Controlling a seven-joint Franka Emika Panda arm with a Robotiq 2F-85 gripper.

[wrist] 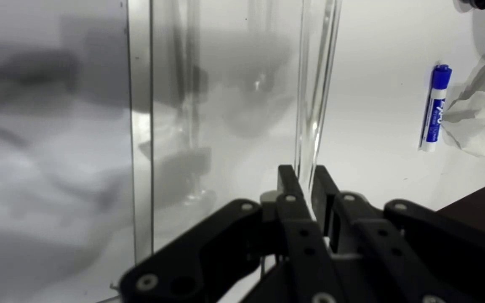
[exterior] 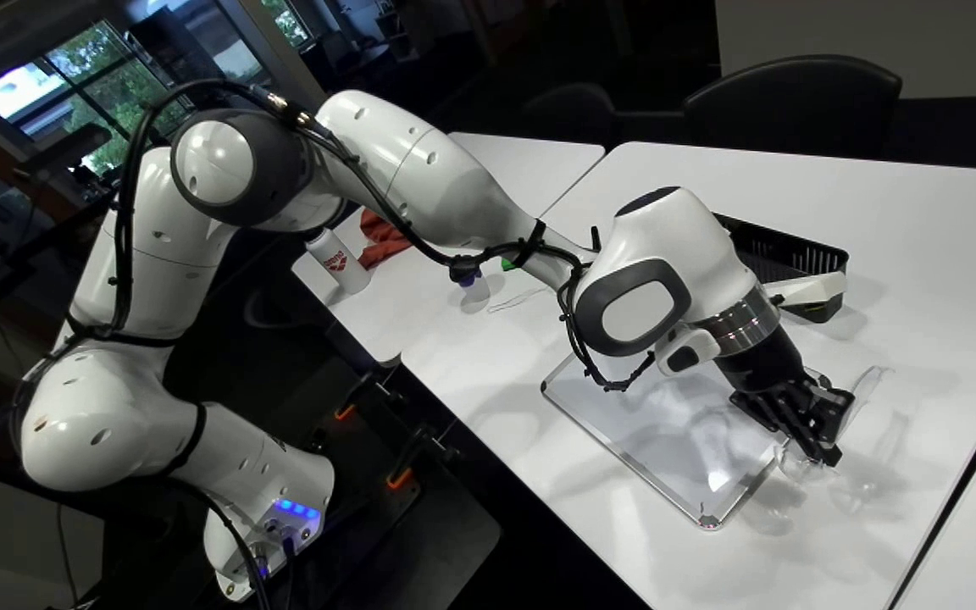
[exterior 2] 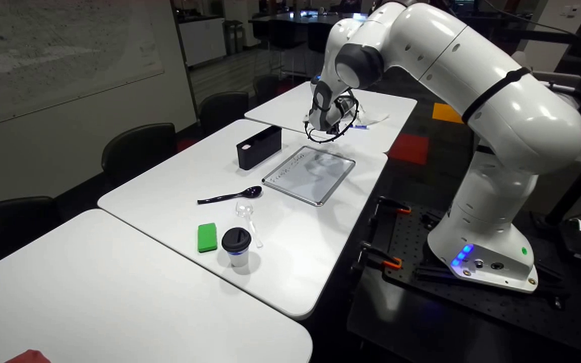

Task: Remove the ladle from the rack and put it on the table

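A broad white table (exterior: 920, 254). On it lies a grey-framed whiteboard (exterior 2: 310, 175); at its 10 o'clock in an exterior view stands the black rack (exterior 2: 266, 152). The gripper (wrist: 304, 179) is closed around the handle of a clear ladle (wrist: 313, 84) — out of the rack, seemingly held above the table, just beside the whiteboard. At the gripper's 2 o'clock in the wrist view lies a blue-and-white marker (wrist: 434, 109). Likely trouble: thin, smooth plastic could twist or drop if released too high — or, straying toward 9 o'clock, catch the whiteboard's frame.
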